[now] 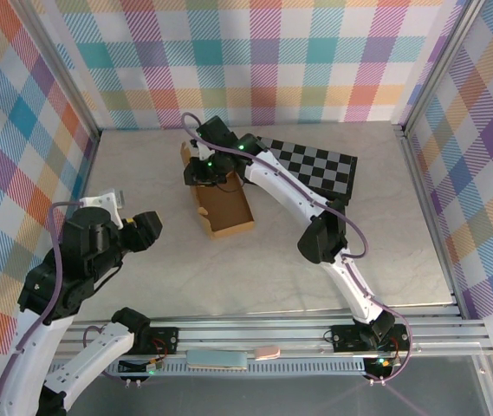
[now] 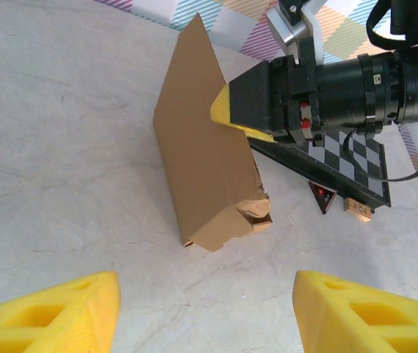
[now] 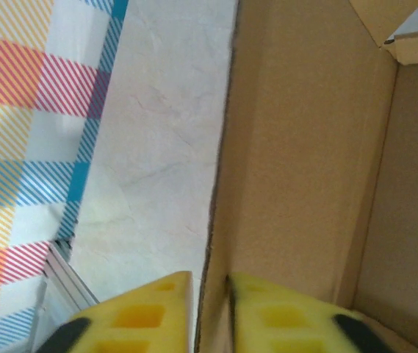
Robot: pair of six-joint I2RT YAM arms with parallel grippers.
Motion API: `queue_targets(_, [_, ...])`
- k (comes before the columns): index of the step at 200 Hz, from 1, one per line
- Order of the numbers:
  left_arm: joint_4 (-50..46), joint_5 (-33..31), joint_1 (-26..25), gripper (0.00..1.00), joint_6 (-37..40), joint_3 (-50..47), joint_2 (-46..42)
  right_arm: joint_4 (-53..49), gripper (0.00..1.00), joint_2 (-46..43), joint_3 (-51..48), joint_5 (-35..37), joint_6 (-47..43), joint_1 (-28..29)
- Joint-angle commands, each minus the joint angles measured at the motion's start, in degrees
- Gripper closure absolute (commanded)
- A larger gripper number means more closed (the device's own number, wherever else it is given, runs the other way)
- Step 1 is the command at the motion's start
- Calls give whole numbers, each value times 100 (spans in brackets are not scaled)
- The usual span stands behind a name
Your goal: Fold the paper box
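The paper box (image 1: 226, 208) is plain brown cardboard, lying near the middle of the table with its left wall raised. In the left wrist view the paper box (image 2: 201, 169) stands as a tall upright panel with a crumpled corner at its near end. My right gripper (image 1: 204, 166) reaches over the box's far end and is closing on the raised wall's top edge. In the right wrist view the yellow pads of the right gripper (image 3: 210, 309) are closing on the box wall (image 3: 297, 147) from both sides. My left gripper (image 2: 205, 312) hovers open near the table's left side, apart from the box.
A black-and-grey checkered board (image 1: 315, 165) lies behind and to the right of the box, under the right arm. Plaid walls close in the back and sides. A metal rail (image 1: 272, 334) runs along the near edge.
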Motion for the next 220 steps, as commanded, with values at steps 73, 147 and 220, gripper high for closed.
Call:
queue_targets(73, [-350, -88, -31, 37, 142, 227, -76, 111, 100, -889, 26, 2091, 1523, 269])
queue_targets(147, [-77, 83, -31, 37, 12, 10, -170, -1631, 100, -1898, -2, 5511, 4672, 657])
queue_targets(220, [-125, 404, -32, 37, -59, -52, -152, -3677, 100, -1960, 370, 5815, 7206, 356])
